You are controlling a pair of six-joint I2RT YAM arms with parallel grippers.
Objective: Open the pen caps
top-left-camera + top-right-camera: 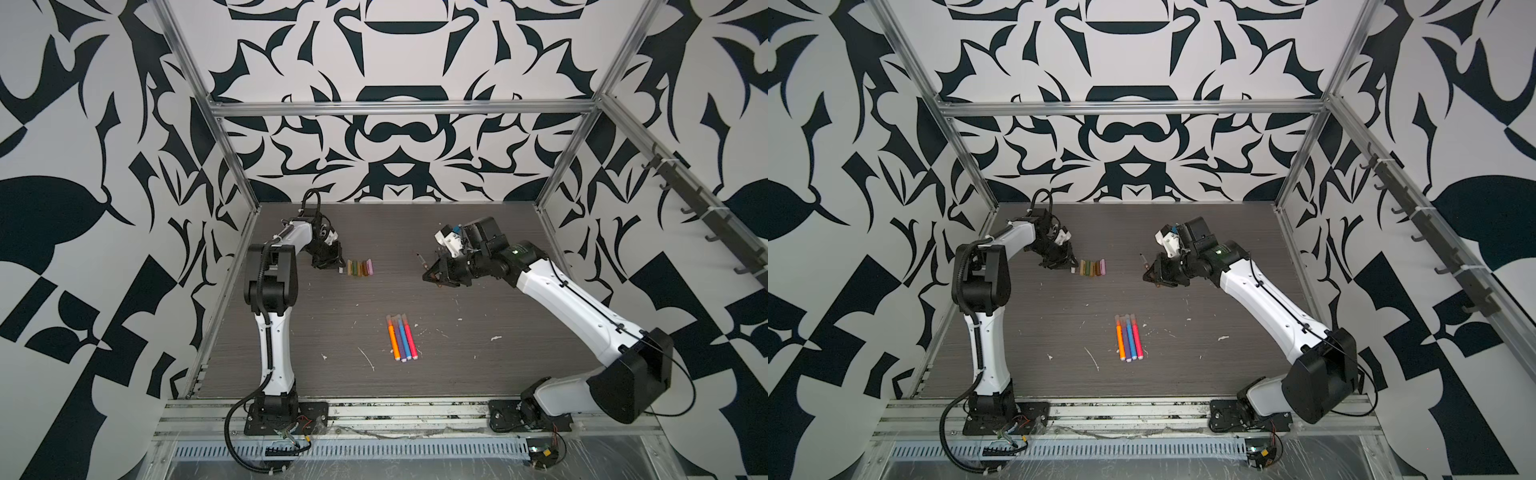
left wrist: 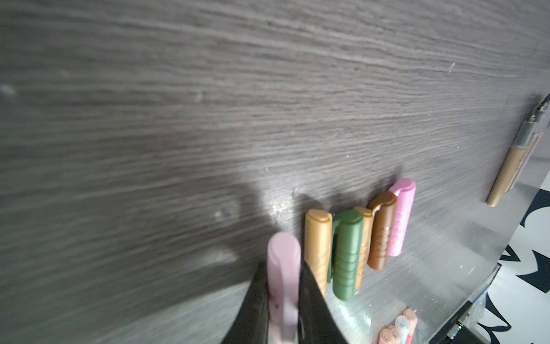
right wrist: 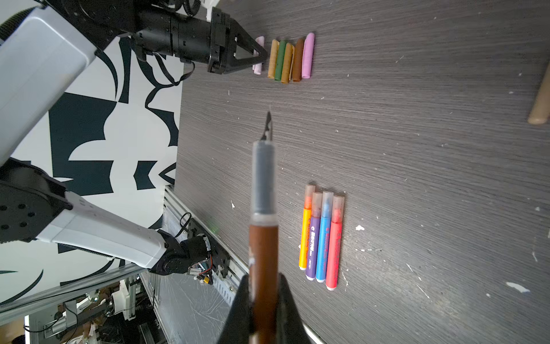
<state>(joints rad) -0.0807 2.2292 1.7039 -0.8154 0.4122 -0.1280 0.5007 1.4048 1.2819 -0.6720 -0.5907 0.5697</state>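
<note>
I found the left gripper (image 2: 282, 300) low over the back left of the table (image 1: 478, 332). Its two black fingers (image 2: 315, 297) were closed against either side of a pale pink cap (image 2: 284, 256). That cap sat at the left end of the row of loose caps (image 1: 360, 267), just beside a tan cap (image 2: 317, 238). I could not tell whether it rested on the table.

Along the row from there I counted:
- a green cap (image 2: 346, 253);
- a second tan cap (image 2: 366, 226), partly hidden behind the green one;
- a brown cap (image 2: 382, 232);
- a brighter pink cap (image 2: 400, 217).

All of these lay flat, side by side, each touching its neighbour.

The right gripper (image 3: 265, 309) was clamped on the barrel of a brown pen (image 3: 264, 253). The pen reached out past the fingertips toward the row of caps and was well apart from it. It was uncapped, with its grey neck and dark nib bare. In both top views this gripper hung above the table, right of centre, in the back half.

Four thick pens (image 1: 401, 338), orange, purple, blue and red, lay together near the middle of the table, toward the front. They were parallel and touching, each with its translucent cap on.

In the left wrist view a tan pen (image 2: 503, 175) lay uncapped well away from the row. A lilac pen (image 2: 526, 159) lay pressed against it.
</note>
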